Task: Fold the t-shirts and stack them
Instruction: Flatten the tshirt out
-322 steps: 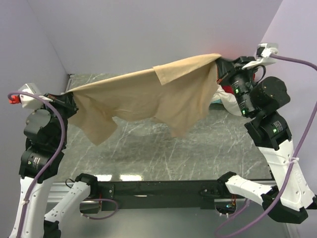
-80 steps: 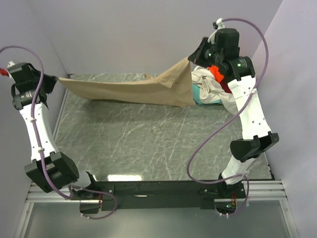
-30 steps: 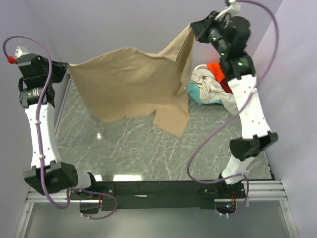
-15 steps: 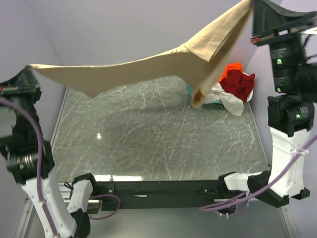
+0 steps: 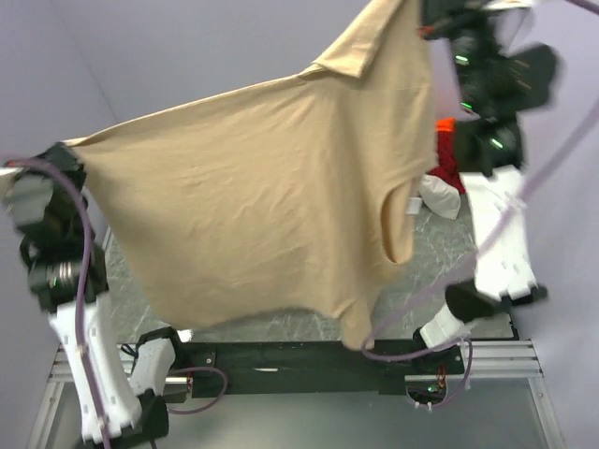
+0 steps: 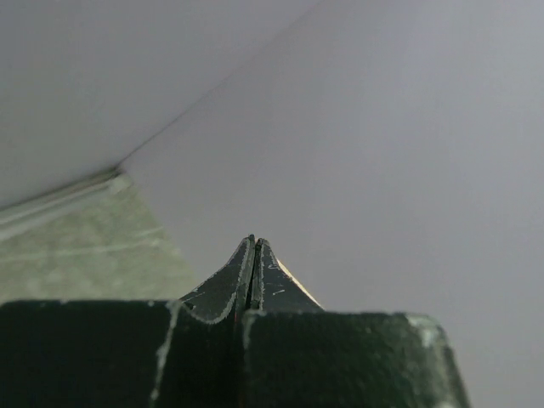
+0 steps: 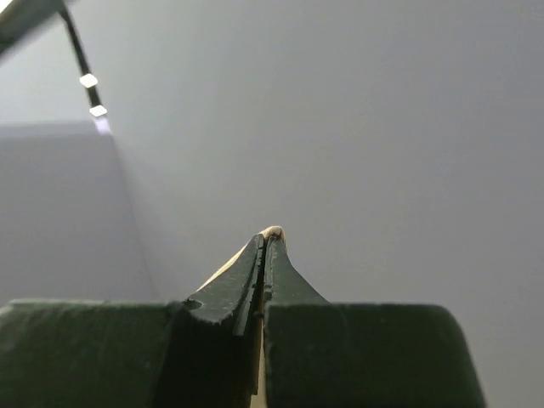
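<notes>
The large tan t-shirt (image 5: 253, 206) hangs spread out in the air, stretched between my two grippers high above the table. My left gripper (image 5: 67, 152) is shut on its left corner, and in the left wrist view a thin tan edge (image 6: 299, 287) shows beside the closed fingers (image 6: 253, 246). At the top right my right gripper (image 5: 423, 17) is shut on the shirt by a sleeve; a tan nub (image 7: 274, 229) pokes out past its tips (image 7: 269, 241). The other t-shirts lie in a pile at the back right: orange (image 5: 445, 124), dark red (image 5: 463, 161) and cream-white (image 5: 438, 197).
The hanging shirt hides most of the marble table (image 5: 442, 254). Purple walls (image 5: 215, 47) close in the back and both sides. The black rail with the arm bases (image 5: 281, 355) runs along the near edge.
Both arms have swung the tan shirt towards the camera, and it now hangs open as a broad sheet in front of the table instead of stretching flat above it.
</notes>
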Controlling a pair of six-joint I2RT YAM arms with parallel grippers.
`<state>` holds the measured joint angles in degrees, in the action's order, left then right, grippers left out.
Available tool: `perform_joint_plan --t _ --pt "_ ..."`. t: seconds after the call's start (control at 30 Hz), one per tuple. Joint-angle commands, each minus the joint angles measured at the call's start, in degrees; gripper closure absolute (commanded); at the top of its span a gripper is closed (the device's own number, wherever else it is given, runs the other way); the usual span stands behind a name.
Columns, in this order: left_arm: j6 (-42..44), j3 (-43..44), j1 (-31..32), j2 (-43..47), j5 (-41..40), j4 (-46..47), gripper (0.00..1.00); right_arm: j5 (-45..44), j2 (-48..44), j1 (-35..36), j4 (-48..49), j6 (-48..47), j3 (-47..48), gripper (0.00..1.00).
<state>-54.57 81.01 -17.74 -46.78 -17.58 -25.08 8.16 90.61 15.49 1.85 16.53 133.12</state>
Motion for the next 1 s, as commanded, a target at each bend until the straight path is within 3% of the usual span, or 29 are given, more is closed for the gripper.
perform_joint_plan --t 0.0,0.07,0.13,0.17,0.2,0.23,0.27,0.37,0.5,0.7,0.97 --pt "4.63 -6.38 -0.02 -9.27 4.03 2.64 1.0 -0.08 12.45 -0.19 -1.41 1.92 -0.67 1.0" --pt "4.47 -9.63 -0.02 -15.49 7.11 3.98 1.0 -0.43 16.77 -0.19 -3.68 1.66 -0.23 1.0" --pt "5.34 -12.28 -0.19 -22.1 9.13 7.58 0.92 -1.05 23.62 -0.19 -6.4 1.4 2.74 0.98" --pt "5.7 -12.46 -0.11 -24.56 10.1 7.94 0.84 -0.96 26.26 -0.19 -8.33 1.13 4.93 0.85" --pt "6.13 -12.46 -0.1 -26.93 10.72 8.64 0.71 -1.04 31.59 -0.19 -10.44 1.22 7.39 0.41" --pt "6.31 -11.24 -0.19 -31.48 11.51 8.73 0.45 -0.52 34.0 -0.37 -14.98 1.31 12.12 0.22" --pt "6.57 -10.18 -0.19 -33.53 12.56 8.21 0.35 -0.52 35.85 -0.46 -16.86 1.48 13.56 0.17" --pt "7.19 -6.66 0.07 -38.37 15.55 6.54 0.22 0.27 35.0 -0.37 -18.29 1.57 6.49 0.16" --pt "8.6 -5.86 1.21 -38.74 17.05 4.78 0.16 1.33 22.72 -0.11 -9.85 2.27 -16.79 0.14" --pt "8.16 -12.8 1.3 -36.45 19.6 1.8 0.14 3.87 17.95 2.7 -16.17 1.31 -25.0 0.13" --pt "9.38 -25.19 1.13 -32.41 22.16 -1.11 0.09 7.92 11.52 6.92 -15.47 3.5 -44.77 0.17"
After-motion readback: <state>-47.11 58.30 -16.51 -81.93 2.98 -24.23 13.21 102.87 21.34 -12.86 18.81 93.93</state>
